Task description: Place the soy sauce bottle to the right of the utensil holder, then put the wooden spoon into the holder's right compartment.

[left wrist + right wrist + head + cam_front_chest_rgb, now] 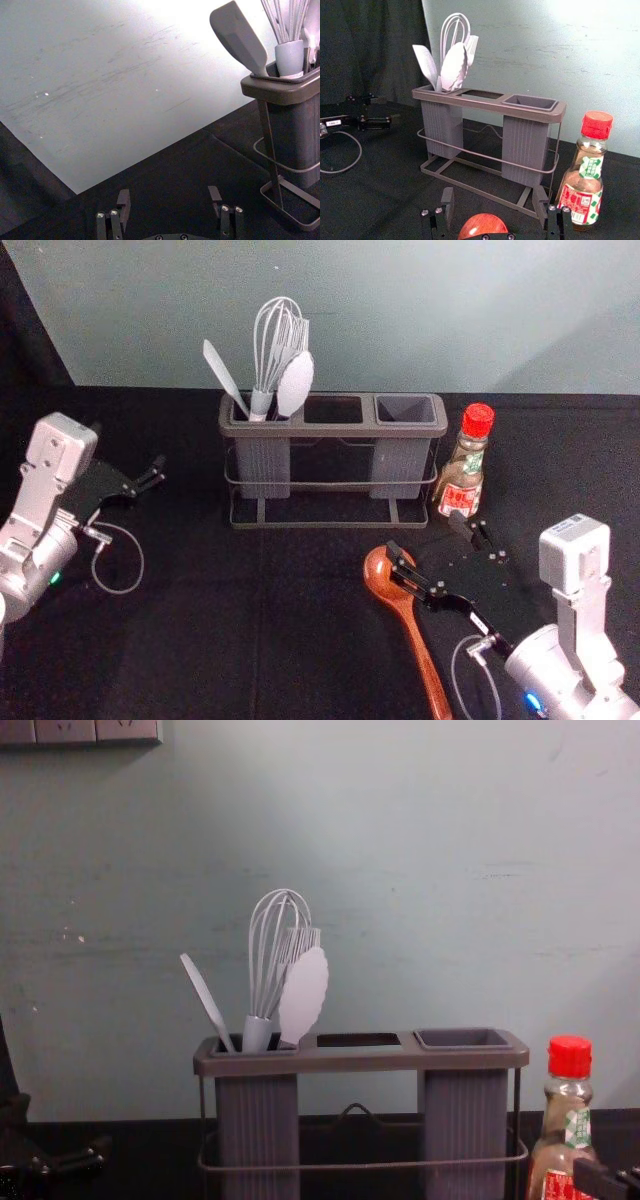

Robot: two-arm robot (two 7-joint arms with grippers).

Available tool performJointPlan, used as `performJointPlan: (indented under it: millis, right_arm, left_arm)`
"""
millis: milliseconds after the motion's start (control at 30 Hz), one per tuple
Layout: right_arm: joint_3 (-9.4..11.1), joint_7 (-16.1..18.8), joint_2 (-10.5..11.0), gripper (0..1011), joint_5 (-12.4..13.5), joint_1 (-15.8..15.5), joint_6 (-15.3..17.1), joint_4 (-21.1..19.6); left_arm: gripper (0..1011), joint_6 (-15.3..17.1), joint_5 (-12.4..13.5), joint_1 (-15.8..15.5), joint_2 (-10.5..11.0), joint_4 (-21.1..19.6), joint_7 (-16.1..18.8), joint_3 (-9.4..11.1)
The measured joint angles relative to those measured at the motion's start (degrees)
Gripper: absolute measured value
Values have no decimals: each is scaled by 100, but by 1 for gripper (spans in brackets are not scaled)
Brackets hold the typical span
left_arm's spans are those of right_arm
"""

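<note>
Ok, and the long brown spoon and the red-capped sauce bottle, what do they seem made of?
The long brown spoon looks like varnished wood: warm brown tone, glossy highlights on its bowl. The red-capped sauce bottle seems glass, smooth and transparent, though clear plastic is possible; its opaque red cap looks like plastic.

A lab-like test corner, indoors
Black cloth [180, 640] spread flat, a dark curtain [370, 45] beside a scuffed, pale wall [420, 870] with sockets [125, 729].

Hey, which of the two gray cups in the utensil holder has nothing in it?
The right cup, at the end of the holder beside the soy sauce bottle. The left cup has the whisk and other utensils in it.
</note>
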Motion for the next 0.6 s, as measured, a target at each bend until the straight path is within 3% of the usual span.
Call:
performJointPlan:
  millis: [200,300,467,600]
  right_arm:
    - [-3,-2,-6,1002,-22,13,21,-1]
    - [-16,-6,-16,1002,-132,102,225,-22]
    - [-103,-11,25,1002,-373,248,1085,-232]
    - [-132,57,54,1002,-411,310,1583,-383]
  left_arm:
    - [1011,0,0,0,0,0,0,0]
    - [1011,0,0,0,0,0,0,0]
    - [1011,0,0,0,0,0,0,0]
    - [1011,0,0,0,0,0,0,0]
